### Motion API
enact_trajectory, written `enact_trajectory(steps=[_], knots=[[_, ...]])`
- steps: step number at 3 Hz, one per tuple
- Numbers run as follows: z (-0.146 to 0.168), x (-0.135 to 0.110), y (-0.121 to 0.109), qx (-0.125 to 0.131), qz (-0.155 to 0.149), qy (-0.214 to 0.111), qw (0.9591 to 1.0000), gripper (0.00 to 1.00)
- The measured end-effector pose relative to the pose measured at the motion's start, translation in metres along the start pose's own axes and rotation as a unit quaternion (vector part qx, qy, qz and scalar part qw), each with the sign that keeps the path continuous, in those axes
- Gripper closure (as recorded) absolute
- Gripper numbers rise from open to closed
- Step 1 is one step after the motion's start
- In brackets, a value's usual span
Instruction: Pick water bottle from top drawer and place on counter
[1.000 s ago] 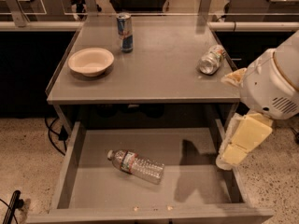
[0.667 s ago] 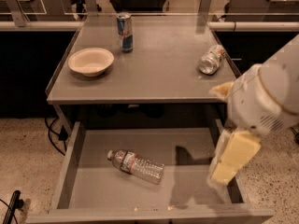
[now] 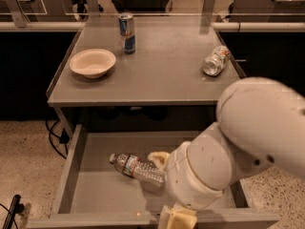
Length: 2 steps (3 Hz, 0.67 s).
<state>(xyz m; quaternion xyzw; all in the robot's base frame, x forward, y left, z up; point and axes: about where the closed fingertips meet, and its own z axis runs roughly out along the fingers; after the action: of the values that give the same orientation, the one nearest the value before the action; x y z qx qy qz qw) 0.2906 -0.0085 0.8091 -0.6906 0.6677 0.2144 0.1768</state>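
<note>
The water bottle lies on its side in the open top drawer, white cap pointing left, label band near the neck. My gripper is low inside the drawer, right beside the bottle's upper right side. Only its two cream fingers show past my large white arm, which hides the bottle's right end and the drawer's right half. The counter stretches above and behind the drawer.
On the counter stand a white bowl at the left, a blue-and-silver can at the back, and a silver can lying at the right edge. Cables hang by the left leg. Other tables stand behind.
My arm has swung from the drawer's right side leftward and down into the drawer, up to the water bottle. The bottle and the counter items have not moved.
</note>
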Motion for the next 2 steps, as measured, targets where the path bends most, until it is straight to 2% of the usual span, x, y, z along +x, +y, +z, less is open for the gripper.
enact_trajectory(steps=[1,2], knots=[[0.05,0.011,-0.01,-0.043,-0.001,-0.044,0.9981,0.0],[0.061,0.023,-0.056,-0.055,0.016,-0.083,0.9949,0.0]])
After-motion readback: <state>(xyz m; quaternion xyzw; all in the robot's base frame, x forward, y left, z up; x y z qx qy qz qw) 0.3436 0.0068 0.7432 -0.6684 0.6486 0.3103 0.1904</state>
